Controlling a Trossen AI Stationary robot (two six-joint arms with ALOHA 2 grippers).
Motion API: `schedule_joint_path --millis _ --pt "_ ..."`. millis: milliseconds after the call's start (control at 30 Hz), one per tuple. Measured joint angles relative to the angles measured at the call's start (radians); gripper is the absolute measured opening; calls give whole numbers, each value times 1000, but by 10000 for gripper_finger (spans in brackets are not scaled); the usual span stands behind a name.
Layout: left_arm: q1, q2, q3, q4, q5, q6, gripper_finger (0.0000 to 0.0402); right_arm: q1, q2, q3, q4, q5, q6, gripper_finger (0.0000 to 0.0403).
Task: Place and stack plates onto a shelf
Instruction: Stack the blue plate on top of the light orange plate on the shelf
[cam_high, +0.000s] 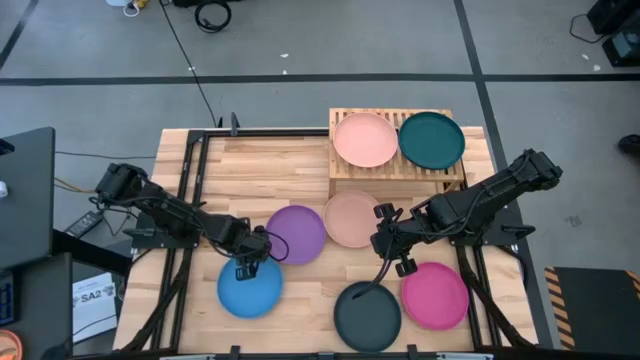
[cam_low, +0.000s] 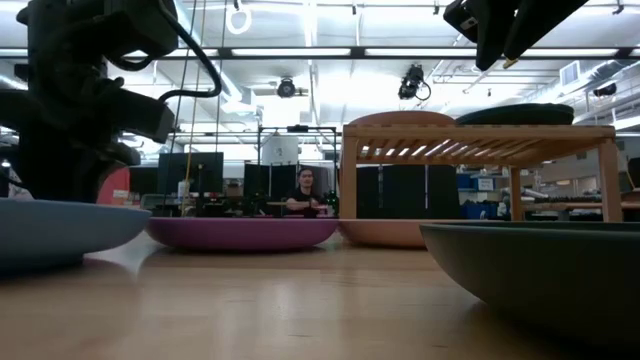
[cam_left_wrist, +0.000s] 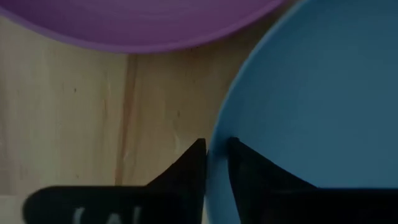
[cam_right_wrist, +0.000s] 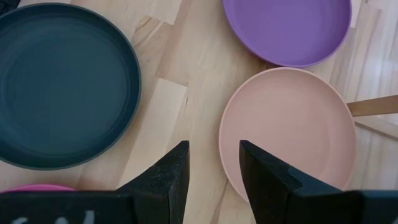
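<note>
The left hand (cam_left_wrist: 216, 155) is closing on the blue plate's (cam_high: 250, 288) rim on the counter (cam_high: 290, 165). The right hand (cam_right_wrist: 213, 158), fingers apart, hovers beside the peach plate (cam_right_wrist: 289, 130); the shelf (cam_high: 345, 182) carries two plates.

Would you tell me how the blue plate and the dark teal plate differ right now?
The blue plate lies on the tabletop; the dark teal plate sits on the shelf. The left claw straddles the blue plate's rim; nothing touches the dark teal plate. Both are round and equal in size.
</note>
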Motion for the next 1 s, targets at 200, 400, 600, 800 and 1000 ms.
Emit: schedule_joint_path --millis 200,400,600,800,1000 --pt "1 -1 2 5 92 -1 29 0 0 0 0 0 0 146" --pt "1 1 1 4 202 -1 20 0 0 0 0 -1 0 146" --pt "0 3 36 2 317 35 18 0 0 0 -3 -13 0 146" --pt "0 3 125 5 371 114 18 0 0 0 -41 -35 0 146" --pt "25 3 238 3 370 144 18 0 0 0 -58 -36 0 146"
